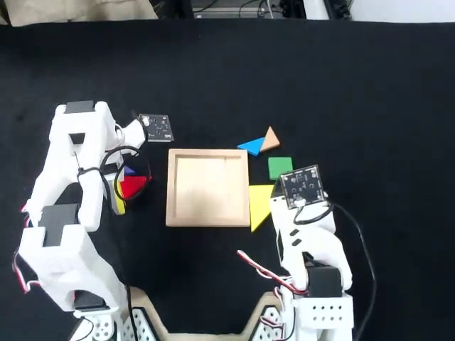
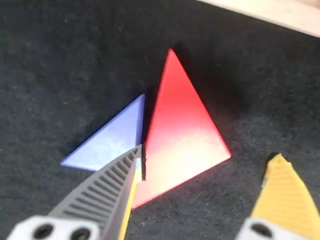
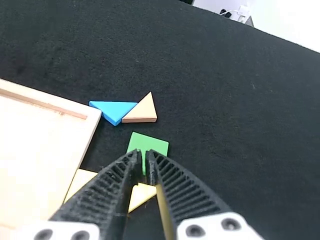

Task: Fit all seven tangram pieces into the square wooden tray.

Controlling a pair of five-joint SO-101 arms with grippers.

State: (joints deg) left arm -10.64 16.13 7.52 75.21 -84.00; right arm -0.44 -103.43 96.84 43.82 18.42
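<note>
From my remote station: the square wooden tray (image 1: 207, 187) sits mid-counter (image 1: 341, 78) on black cloth, and every piece I can see lies outside it. On the side of the tray where the left arm stands, my left pincer (image 2: 207, 155) is spread wide over a red triangle (image 2: 180, 135). Its grey finger (image 2: 107, 187) touches the triangle's edge and its yellow finger (image 2: 282, 195) stands apart from the near corner. A violet-blue triangle (image 2: 112, 140) lies just beside the red one, away from the tray. On the tray's opposite side, a yellow triangle (image 1: 260, 203) rests against the tray's edge. A green square (image 3: 147, 150) lies near that edge, with a blue triangle (image 3: 114, 110) and a tan triangle (image 3: 142, 112) touching each other beyond it, off the tray's corner. My right pincer (image 3: 142, 154) hangs over the green square, fingers pressed nearly together and gripping nothing.
</note>
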